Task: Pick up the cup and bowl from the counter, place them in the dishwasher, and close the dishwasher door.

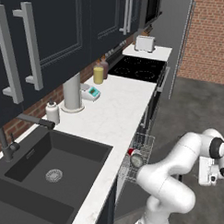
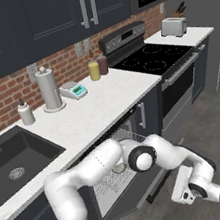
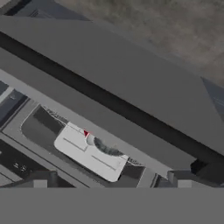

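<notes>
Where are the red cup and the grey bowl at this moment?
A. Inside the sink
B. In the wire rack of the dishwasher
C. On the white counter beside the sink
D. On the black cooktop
B: the cup and the bowl lie side by side in the pulled-out wire rack of the dishwasher, below the counter edge.

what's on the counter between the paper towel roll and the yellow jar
A small white scale with a teal display sits between the paper towel roll and the yellow jar, on the counter near the brick wall. Both base views show it.
</notes>
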You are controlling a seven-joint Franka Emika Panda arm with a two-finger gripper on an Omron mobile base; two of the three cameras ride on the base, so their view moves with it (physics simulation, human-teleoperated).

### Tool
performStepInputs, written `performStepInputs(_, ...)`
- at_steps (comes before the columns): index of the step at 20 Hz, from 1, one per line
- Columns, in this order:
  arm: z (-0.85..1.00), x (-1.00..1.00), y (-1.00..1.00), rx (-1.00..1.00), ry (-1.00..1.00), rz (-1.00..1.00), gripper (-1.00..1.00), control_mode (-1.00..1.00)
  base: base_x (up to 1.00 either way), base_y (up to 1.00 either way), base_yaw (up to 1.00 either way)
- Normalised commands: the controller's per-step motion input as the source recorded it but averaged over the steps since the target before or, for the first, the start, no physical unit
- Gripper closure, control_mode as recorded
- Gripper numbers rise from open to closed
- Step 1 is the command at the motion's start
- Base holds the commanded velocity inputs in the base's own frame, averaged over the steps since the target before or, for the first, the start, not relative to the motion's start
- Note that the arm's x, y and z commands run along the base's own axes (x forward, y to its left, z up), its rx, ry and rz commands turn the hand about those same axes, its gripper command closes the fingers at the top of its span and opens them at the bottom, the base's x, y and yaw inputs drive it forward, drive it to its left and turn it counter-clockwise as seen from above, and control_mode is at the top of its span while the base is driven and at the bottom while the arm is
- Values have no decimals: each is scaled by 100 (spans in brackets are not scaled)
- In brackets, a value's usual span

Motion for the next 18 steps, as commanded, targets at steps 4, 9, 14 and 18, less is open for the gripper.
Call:
performStepInputs(4,-84,0,-1,19,4,-2,-100,-100,0,0,0)
performStepInputs(9,-70,8,3,21,5,0,-100,-100,0,0,0)
performStepInputs(14,-49,8,15,20,1,0,-100,-100,0,0,0)
performStepInputs(18,-7,4,34,21,0,0,-100,-100,0,0,0)
